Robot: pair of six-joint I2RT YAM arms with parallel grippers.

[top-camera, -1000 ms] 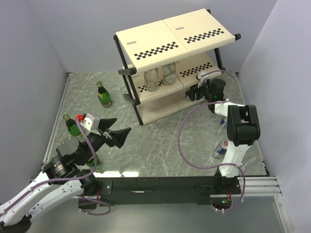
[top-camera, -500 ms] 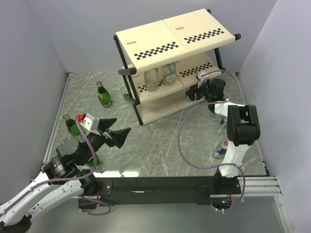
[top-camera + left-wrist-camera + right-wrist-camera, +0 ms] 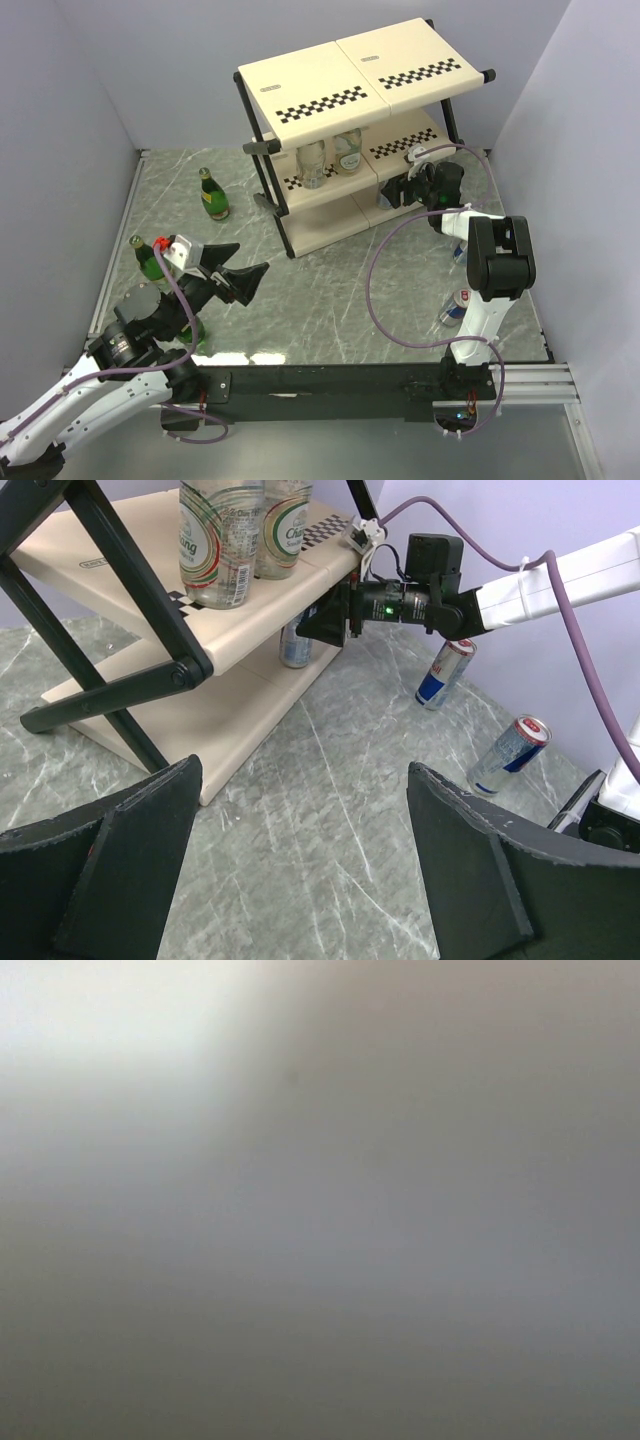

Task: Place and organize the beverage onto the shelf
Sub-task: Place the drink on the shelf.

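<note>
While the L gripper (image 3: 254, 282) hangs over the tabletop (image 3: 320, 300) w/ jaws spread wide and nothing between them, a green bottle (image 3: 211, 194) stands near the shelf's left end. A 2nd green bottle (image 3: 148, 258) stands just behind the L arm. Shelf (image 3: 330, 80) sits far centre, w/ two clear bottles (image 3: 312, 163) side by side on its middle tier. R gripper (image 3: 393, 192) reaches into the bottom tier at the right end, a can (image 3: 297, 646) upright at its tip. Can't tell if those jaws grip it or are released. R wrist view is all blur. A 2nd can (image 3: 443, 673) and 3rd can (image 3: 508, 755) are on the tabletop by the R arm, off the shelf.
</note>
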